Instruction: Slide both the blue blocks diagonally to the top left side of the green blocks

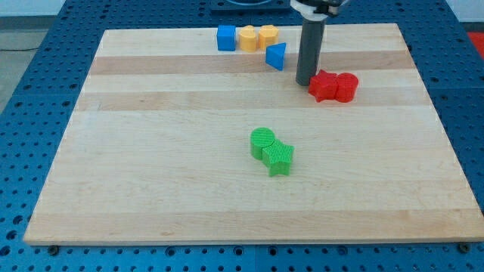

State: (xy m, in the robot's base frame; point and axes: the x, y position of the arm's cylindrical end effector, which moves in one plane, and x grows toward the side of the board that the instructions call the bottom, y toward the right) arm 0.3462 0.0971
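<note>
Okay, wooden board (151,189) on a blue pegboard table (30,91). Upper left of centre, near the view's top edge: blue cube (226,38), with two yellow blocks just right of it, first yellow block (247,38) touching second yellow block (268,35). Just below and right of those, blue triangular block (277,56), apart from the cube. Mid-frame, well below: green cylinder (262,142) touching green star block (279,157) at its lower right. Both blues sit above the greens, upper frame. Right of the blue triangle: my tip (305,81), rod upright, no gripper, holding nothing, at the left edge of the red blocks. First red block (324,86) touches second red block (346,87).
</note>
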